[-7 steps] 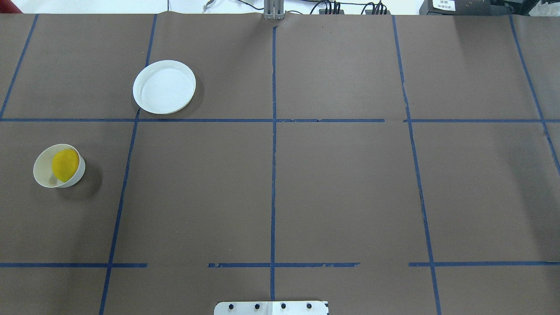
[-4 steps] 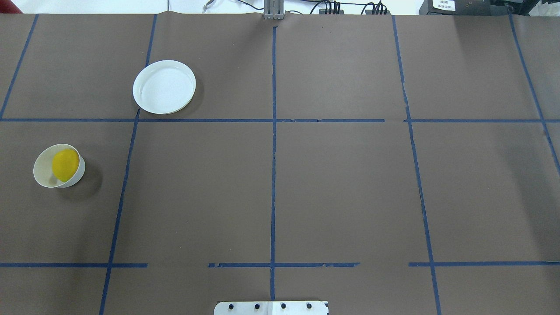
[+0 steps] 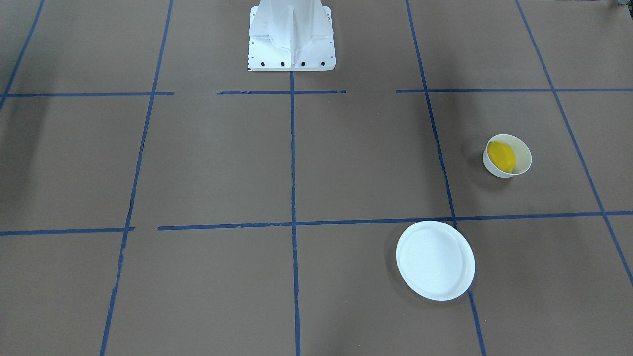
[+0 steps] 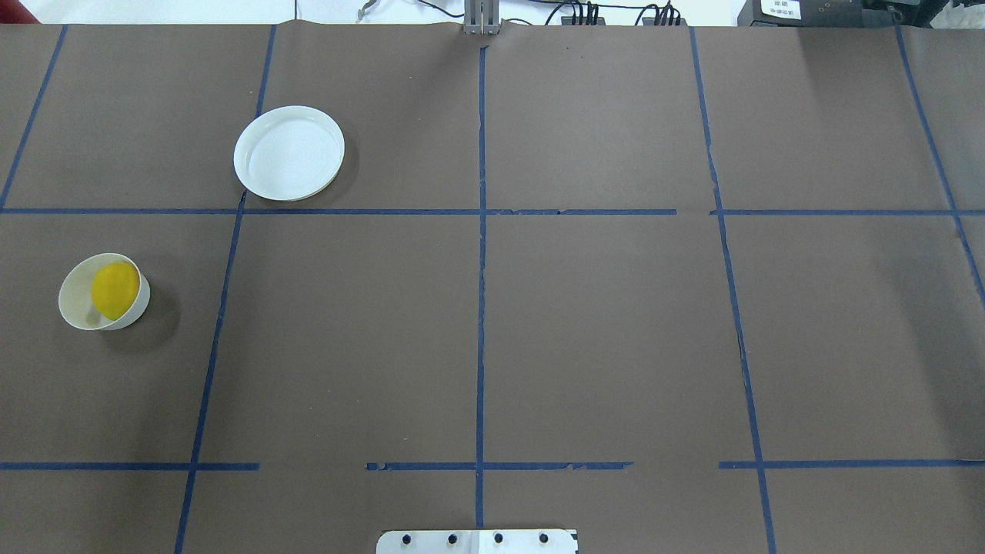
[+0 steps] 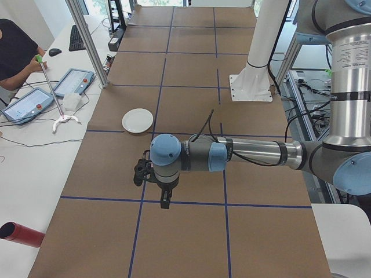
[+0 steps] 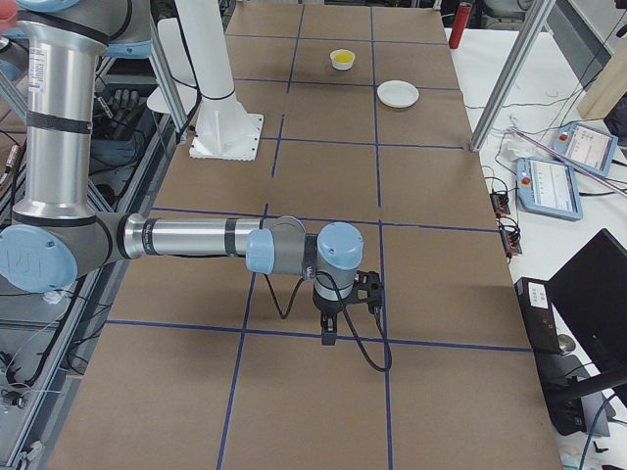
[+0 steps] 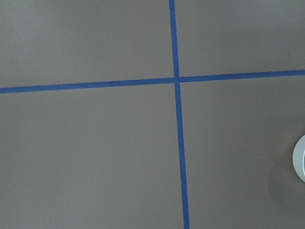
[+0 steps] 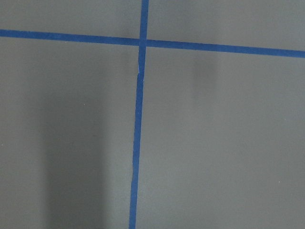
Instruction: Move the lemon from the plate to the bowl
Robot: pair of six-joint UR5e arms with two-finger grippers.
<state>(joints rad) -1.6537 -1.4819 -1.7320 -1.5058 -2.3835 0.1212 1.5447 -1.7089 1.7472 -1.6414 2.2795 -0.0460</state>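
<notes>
The yellow lemon (image 4: 115, 290) lies inside the small white bowl (image 4: 73, 300) at the table's left. Both also show in the front-facing view, lemon (image 3: 501, 156) in bowl (image 3: 524, 153). The flat white plate (image 4: 289, 154) stands bare further back, and appears in the front-facing view (image 3: 435, 260). Neither gripper shows in the overhead or front-facing views. The left gripper (image 5: 164, 200) shows only in the exterior left view and the right gripper (image 6: 328, 333) only in the exterior right view, both high above the table. I cannot tell whether they are open or shut.
Blue tape lines grid the brown table cover. The robot's white base (image 3: 291, 37) stands at the near middle edge. A white rim edge (image 7: 301, 157) shows at the left wrist view's right border. An operator's bench with tablets (image 5: 29, 101) runs along the far side.
</notes>
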